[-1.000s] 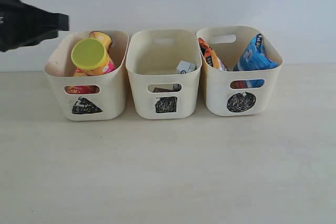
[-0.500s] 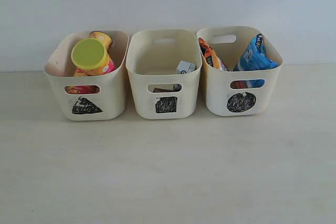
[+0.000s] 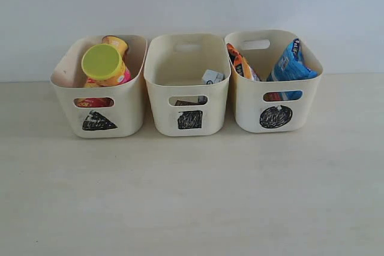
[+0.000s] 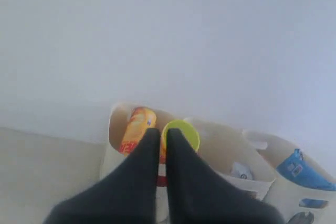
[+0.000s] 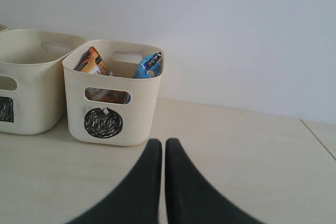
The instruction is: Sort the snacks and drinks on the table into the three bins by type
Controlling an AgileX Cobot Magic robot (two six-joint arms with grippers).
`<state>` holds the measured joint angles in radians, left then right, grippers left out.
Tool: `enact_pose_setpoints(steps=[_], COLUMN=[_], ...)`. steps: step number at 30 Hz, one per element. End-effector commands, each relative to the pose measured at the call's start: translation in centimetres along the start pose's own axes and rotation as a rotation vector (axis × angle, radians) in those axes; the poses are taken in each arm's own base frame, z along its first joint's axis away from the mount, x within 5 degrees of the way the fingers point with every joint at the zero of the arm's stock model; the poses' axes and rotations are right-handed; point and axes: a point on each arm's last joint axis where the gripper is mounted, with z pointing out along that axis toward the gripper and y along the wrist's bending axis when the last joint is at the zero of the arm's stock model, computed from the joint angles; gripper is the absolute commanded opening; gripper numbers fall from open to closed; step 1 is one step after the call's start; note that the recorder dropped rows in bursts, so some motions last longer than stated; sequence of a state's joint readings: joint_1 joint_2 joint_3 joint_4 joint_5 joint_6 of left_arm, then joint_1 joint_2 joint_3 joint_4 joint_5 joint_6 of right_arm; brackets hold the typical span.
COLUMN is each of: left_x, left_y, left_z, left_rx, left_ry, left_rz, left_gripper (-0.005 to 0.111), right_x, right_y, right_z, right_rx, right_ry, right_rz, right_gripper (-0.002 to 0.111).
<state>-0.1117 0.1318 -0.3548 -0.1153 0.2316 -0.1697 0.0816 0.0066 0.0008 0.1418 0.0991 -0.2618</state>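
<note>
Three cream bins stand in a row at the back of the pale table (image 3: 192,196). The triangle bin (image 3: 99,121) holds the pink canister with the lime lid (image 3: 102,63) and the yellow canister (image 3: 115,43). A blue-and-white carton (image 3: 212,77) shows inside the square bin (image 3: 189,119); a dark carton shows only through its handle slot. The circle bin (image 3: 276,116) holds the orange-brown bag (image 3: 242,64) and the blue bag (image 3: 291,61). My left gripper (image 4: 163,132) is shut and empty, well back from the triangle bin. My right gripper (image 5: 163,142) is shut and empty well back from the circle bin (image 5: 105,123).
A plain white wall rises right behind the bins. In the right wrist view a seam in the table surface (image 5: 317,137) shows at the right edge. Neither arm shows in the exterior view.
A second ago the dark left arm reached in at the upper left of the exterior view beside the triangle bin; it has since drawn out of that view. The bins and their contents have not moved.
</note>
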Motion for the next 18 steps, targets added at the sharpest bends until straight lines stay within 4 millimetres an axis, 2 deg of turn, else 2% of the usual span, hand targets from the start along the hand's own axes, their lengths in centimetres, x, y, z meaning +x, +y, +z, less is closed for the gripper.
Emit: enact_pose_setpoints(steps=[1, 18], left_x=[-0.41, -0.43], left_y=[-0.18, -0.19], left_z=[-2.29, -2.30], left_rx=[0.033, 0.033], left_ry=[-0.115, -0.118], left_rz=[-0.005, -0.005], left_gripper=[0.004, 0.004], right_x=[-0.17, -0.17], right_y=[-0.05, -0.05], right_z=[-0.06, -0.06], right_rx=[0.007, 0.007], right_ry=[-0.018, -0.018], right_rz=[-0.006, -0.006], right_gripper=[0.000, 0.000])
